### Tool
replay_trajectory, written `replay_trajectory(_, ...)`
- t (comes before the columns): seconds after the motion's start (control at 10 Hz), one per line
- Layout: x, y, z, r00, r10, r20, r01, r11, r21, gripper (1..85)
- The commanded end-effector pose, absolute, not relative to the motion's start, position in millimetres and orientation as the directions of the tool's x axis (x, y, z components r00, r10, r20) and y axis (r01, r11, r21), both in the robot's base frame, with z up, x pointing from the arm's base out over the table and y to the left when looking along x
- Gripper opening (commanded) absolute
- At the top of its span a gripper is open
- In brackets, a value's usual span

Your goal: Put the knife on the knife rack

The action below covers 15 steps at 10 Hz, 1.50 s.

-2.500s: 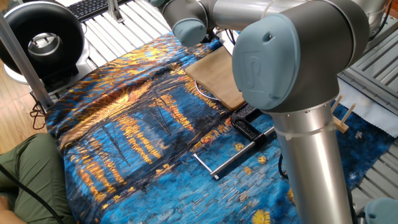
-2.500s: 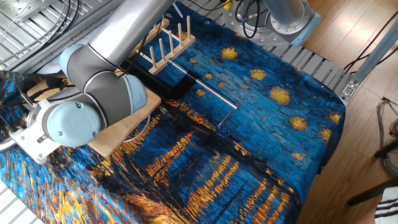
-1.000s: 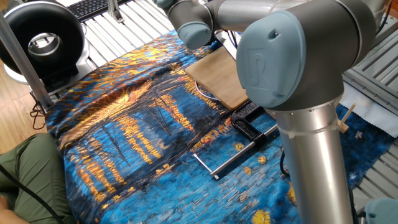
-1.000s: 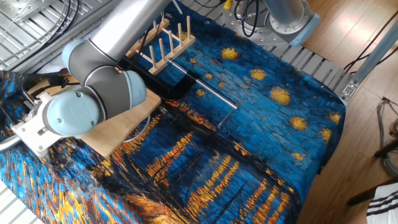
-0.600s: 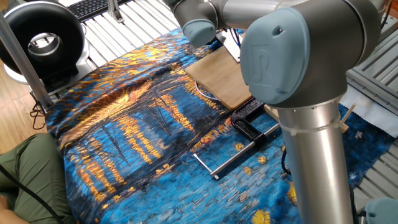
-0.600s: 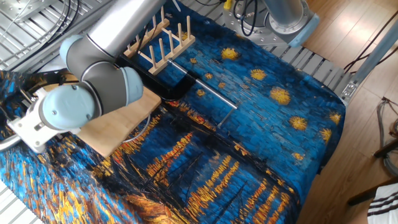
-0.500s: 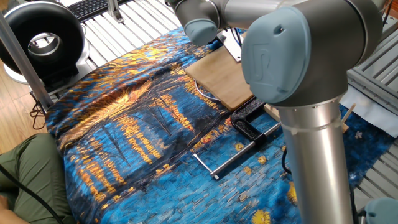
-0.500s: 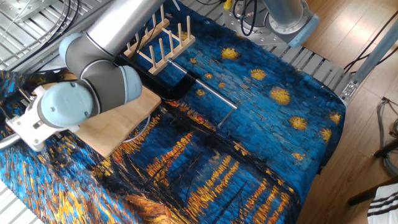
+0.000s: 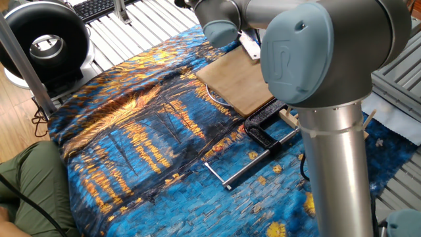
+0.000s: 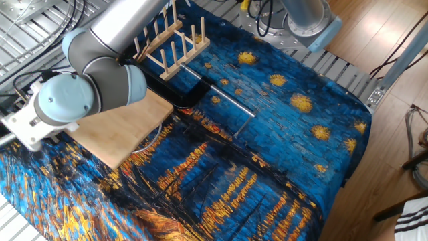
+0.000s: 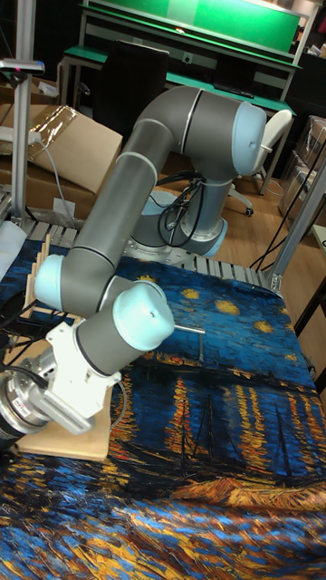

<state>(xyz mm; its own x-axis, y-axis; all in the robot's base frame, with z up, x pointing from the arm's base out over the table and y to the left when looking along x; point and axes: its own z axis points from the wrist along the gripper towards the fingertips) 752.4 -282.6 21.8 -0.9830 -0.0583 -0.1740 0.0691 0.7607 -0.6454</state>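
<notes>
Tall fixed view: the UR5 arm (image 11: 136, 227) reaches down across the table, which is covered with a blue-and-orange painted cloth (image 11: 217, 453); its wrist (image 11: 54, 385) hangs over the bamboo cutting board (image 11: 68, 435) at the cloth's left edge. The gripper runs off the left border of every picture or lies behind the arm's joints, so whether its fingers are spread or pressed together cannot be told.

The other fixed view: the knife rack (image 10: 175, 45), light wood with upright pegs, stands near the cloth's far edge, partly hidden by the arm's forearm. Just beside it lies a black clamp (image 10: 175, 90) with a long silver rod (image 10: 221, 94) pointing toward the cloth's middle. The cutting board (image 10: 124, 130) lies next to the clamp, most of its top bare, only the far left part under the wrist joints.

One fixed view: the arm's large elbow joint (image 9: 316, 52) blocks most of the rack side of the table; only the board (image 9: 240, 82), the clamp (image 9: 266, 131) and its rod (image 9: 253, 161) show. The knife cannot be made out with certainty in any view.
</notes>
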Motion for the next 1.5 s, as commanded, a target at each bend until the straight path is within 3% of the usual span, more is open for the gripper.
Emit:
replay_trajectory(0.0, 750, -293, 23, -0.977, -0.01, -0.213, 0.132, 0.756, -0.641, 1.3)
replay_trajectory(0.6, 741, -275, 49, -0.993, 0.011, -0.118, 0.081, 0.791, -0.607, 1.3)
replay_trajectory(1.1, 746, -212, 101, -0.999, 0.03, -0.041, 0.047, 0.857, -0.513, 1.0)
replay_trajectory(1.4, 761, -168, 129, -0.997, 0.015, -0.073, 0.046, 0.891, -0.451, 1.0)
